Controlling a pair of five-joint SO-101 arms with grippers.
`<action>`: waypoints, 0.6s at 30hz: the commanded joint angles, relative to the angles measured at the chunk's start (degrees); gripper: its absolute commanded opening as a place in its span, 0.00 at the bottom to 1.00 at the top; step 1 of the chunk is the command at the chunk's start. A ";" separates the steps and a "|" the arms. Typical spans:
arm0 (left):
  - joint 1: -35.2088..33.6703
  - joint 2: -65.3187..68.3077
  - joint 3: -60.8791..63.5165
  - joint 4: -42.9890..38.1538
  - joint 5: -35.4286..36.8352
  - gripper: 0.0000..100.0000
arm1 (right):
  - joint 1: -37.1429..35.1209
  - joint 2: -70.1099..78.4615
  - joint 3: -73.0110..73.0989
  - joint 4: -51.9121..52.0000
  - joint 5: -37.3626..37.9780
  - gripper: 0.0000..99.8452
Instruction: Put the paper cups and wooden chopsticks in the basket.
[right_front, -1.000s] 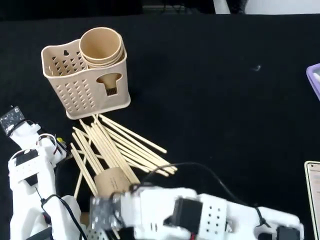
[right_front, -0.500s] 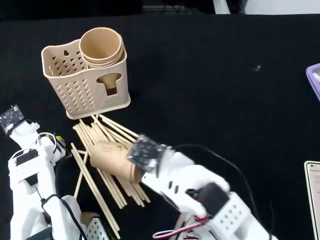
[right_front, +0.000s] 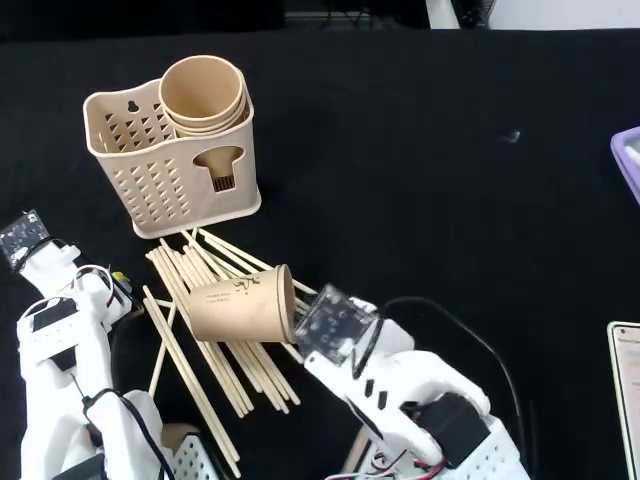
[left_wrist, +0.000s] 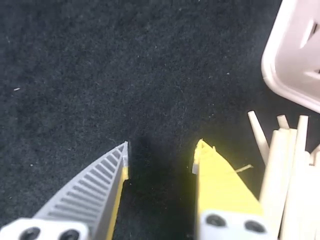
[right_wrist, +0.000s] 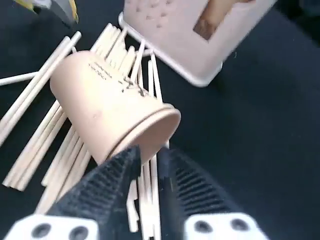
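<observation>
A beige perforated basket (right_front: 170, 165) stands at the back left, with stacked paper cups (right_front: 203, 92) in one compartment. My right gripper (right_front: 298, 320) is nearly shut on nothing, just off the rim of another paper cup (right_front: 238, 306), which lies sideways on the pile of wooden chopsticks (right_front: 210, 330). In the right wrist view the black fingers (right_wrist: 115, 175) are in front of the cup's rim, with the basket (right_wrist: 195, 35) beyond. My left gripper (left_wrist: 161, 152) is open just above the black cloth, beside the chopstick ends (left_wrist: 282, 160) and short of the basket corner (left_wrist: 300, 60).
A purple object (right_front: 628, 160) and a pale flat item (right_front: 627, 380) lie at the right edge. The left arm's white body (right_front: 60, 380) stands at the front left, with a tan thing (right_front: 175, 437) partly hidden at its base.
The right arm has swung up from the front edge and carried the cup back over the chopsticks, sweeping several sticks closer together. The left arm has kept still.
</observation>
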 joint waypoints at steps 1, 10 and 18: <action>0.40 -0.70 -0.75 -0.79 -0.09 0.22 | 0.44 0.57 -0.22 -3.43 -12.04 0.23; 0.40 -0.70 -0.75 -0.79 -0.09 0.22 | -10.02 16.31 -8.13 -6.59 -20.13 0.22; 0.13 -0.70 -0.75 -0.79 -0.09 0.22 | -11.08 33.19 -13.93 -11.34 -22.07 0.22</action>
